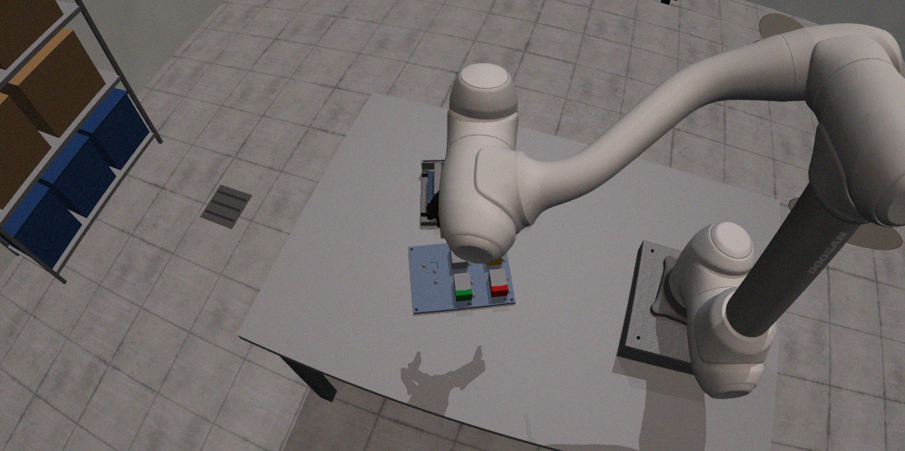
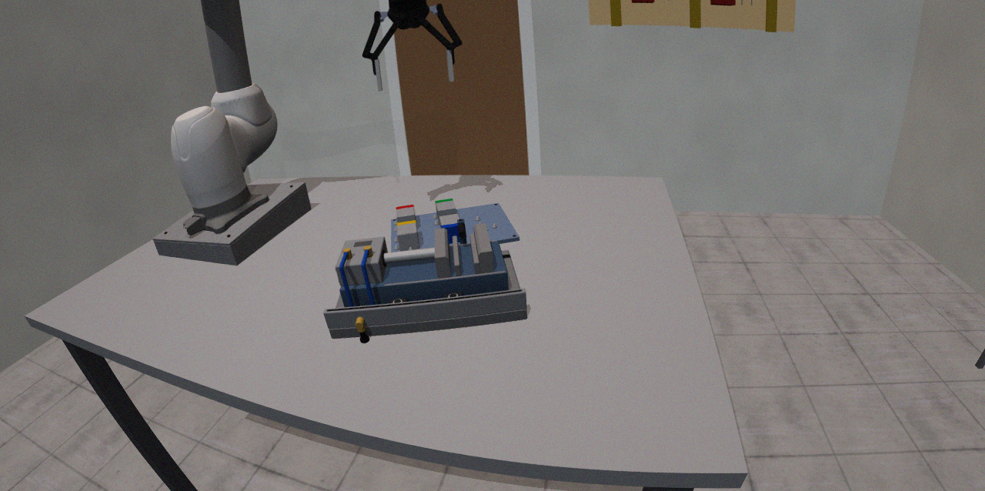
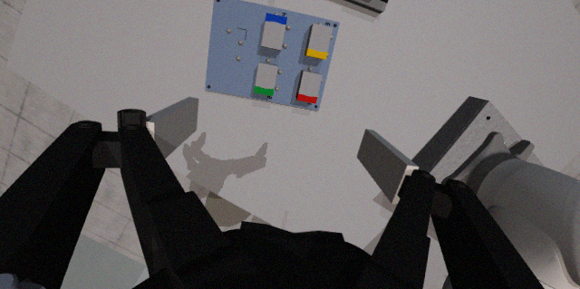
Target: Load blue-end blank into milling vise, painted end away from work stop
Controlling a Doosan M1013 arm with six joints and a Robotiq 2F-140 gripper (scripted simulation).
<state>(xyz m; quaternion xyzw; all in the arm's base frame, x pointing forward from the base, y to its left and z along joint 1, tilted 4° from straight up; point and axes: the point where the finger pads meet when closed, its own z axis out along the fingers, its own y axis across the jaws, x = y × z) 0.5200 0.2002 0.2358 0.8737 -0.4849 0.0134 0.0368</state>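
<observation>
My jaws hang wide and empty above the infeed plate (image 3: 227,67); my grey upper arm (image 1: 798,258) reads "DOOSAN".

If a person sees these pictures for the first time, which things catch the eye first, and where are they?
The big white arm arches over the grey table, its black gripper hanging open and empty, high above it. Below, four grey blanks lie on the light blue infeed plate, with blue, yellow, green and red ends. Beside the plate stands the blue milling vise.
</observation>
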